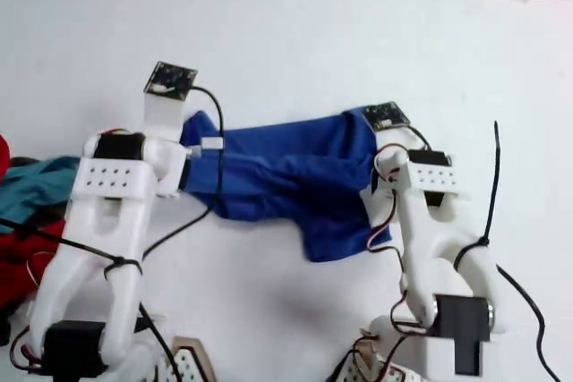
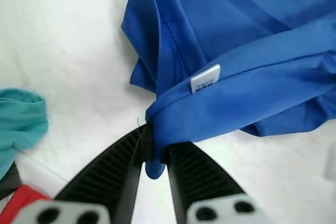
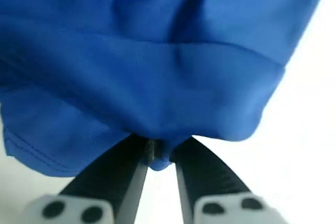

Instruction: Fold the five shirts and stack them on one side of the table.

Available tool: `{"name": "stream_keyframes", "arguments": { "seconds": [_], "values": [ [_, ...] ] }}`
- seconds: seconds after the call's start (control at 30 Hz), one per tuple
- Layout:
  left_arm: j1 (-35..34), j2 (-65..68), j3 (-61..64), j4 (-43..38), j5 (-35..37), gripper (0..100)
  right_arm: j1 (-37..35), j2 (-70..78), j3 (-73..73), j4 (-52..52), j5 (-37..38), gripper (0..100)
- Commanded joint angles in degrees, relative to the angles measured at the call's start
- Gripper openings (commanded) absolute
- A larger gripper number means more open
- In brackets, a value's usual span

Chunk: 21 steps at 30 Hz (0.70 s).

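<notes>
**High view:** Crumpled, smooth-fabric blue shirt [image 1: 286, 176] is stretching across the ctr of the flat white table [image 1: 313, 33], btwn the two white plastic arms. L arm [image 1: 112, 185] is standing at the shirt end nearer the cloth heap. R arm [image 1: 430, 194] is standing at the opposite end. One flap of the shirt is spreading toward the arm bases. Can't tell whether the fabric is resting on the surface or is raised off it. Bunched teal cloth [image 1: 40, 181] and bunched red cloth [image 1: 27, 252] are lying at the table edge beside L arm. Teal is touching red, and both are lying apart from the blue shirt.

**L wrist view:** L gripper [image 2: 157, 142], w/ black ribbed fingers, is clenching a rolled fold of the blue shirt. Jaws are sitting nearly together w/ fabric btwn them, and a small nub is poking through toward the wrist. Small white tag [image 2: 205, 78] is showing on the fabric just beyond the pinch. Teal and red cloths are lying off to one side, apart from the shirt.

**R wrist view:** R gripper [image 3: 160, 148], same black fingers, is pinching a bunched edge of the blue shirt. Fabric is fanning out wide beyond the jaws, and bare table is showing beside it.
</notes>
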Motion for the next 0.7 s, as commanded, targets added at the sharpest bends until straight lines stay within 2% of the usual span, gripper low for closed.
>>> {"name": "stream_keyframes", "arguments": {
  "seconds": [0.0,0.23,0.33,0.5,0.67],
  "values": [
    [-0.44,-2.29,-0.22,-0.97,0.44,2,-0.04,-6.02,-2.37,2.42,-0.09,2.0],
    [-0.18,-2.29,-0.31,-0.97,0.53,2,-0.13,-12.79,-2.02,4.44,-0.09,1.8],
    [-0.18,-2.29,-0.31,-0.97,0.53,2,-0.31,-10.95,-1.93,4.53,0.35,3.1],
    [-0.44,-2.29,-0.31,-0.97,0.44,2,-0.4,-4.26,-2.11,4.18,0.0,17.0],
    [-0.44,-2.29,-0.31,-0.97,0.44,2,-0.4,2.68,-2.29,1.27,0.0,15.2]
  ]
}}
